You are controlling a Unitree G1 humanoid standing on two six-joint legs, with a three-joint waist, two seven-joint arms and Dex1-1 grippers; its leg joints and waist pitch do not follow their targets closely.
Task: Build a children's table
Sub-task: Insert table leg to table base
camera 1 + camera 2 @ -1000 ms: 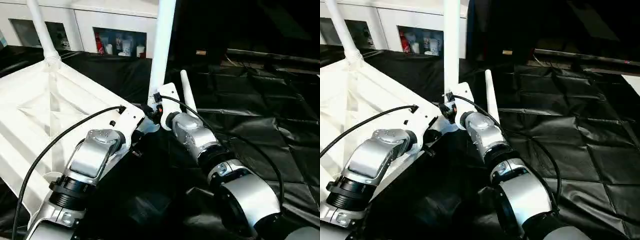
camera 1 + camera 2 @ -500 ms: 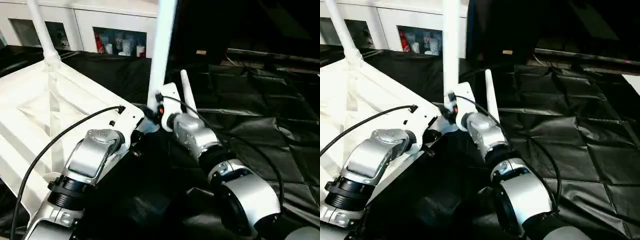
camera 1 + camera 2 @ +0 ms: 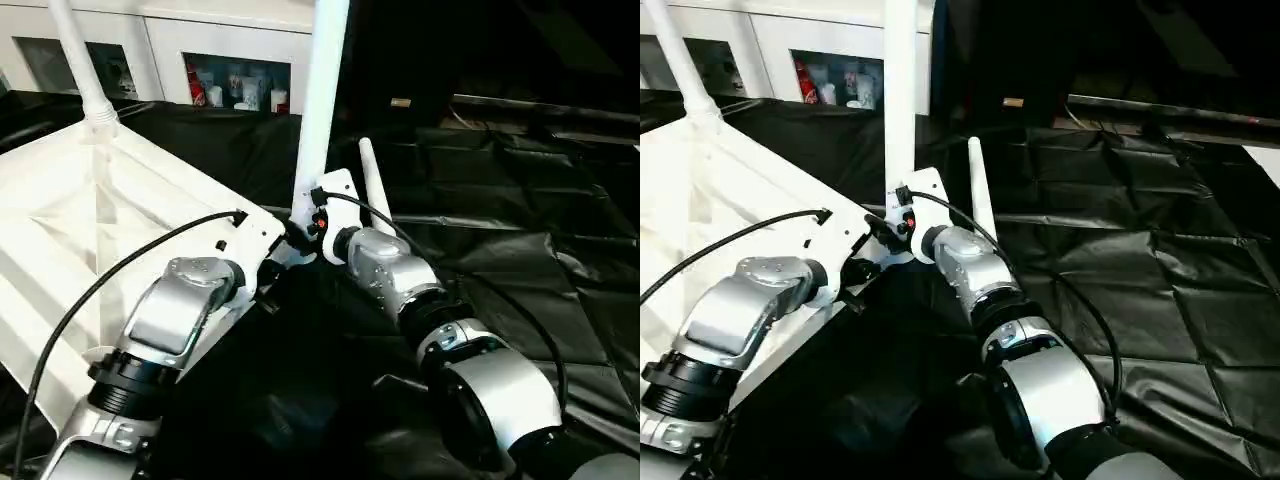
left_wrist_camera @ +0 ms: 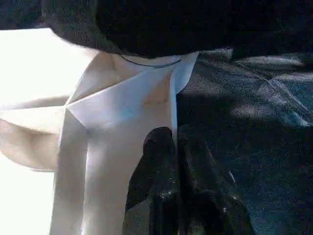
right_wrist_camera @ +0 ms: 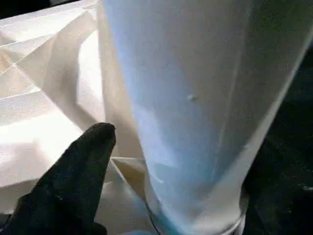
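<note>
The table top point(image 3: 70, 230) lies upside down at the desk's point(image 3: 520, 240) left side. One leg point(image 3: 900, 100) stands upright in its near corner, between the right claw's point(image 5: 161, 161) spread fingers. The left claw point(image 4: 178, 161) is clenched on the rim alongside.

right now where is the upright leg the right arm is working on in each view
Left eye view: the upright leg rises top centre, from the table top's near corner.
Right eye view: same leg, left of centre.
Left wrist view: I cannot make it out.
Right wrist view: its base, close up.
Shared landmark: the table top, whose corner holds the leg.
</note>
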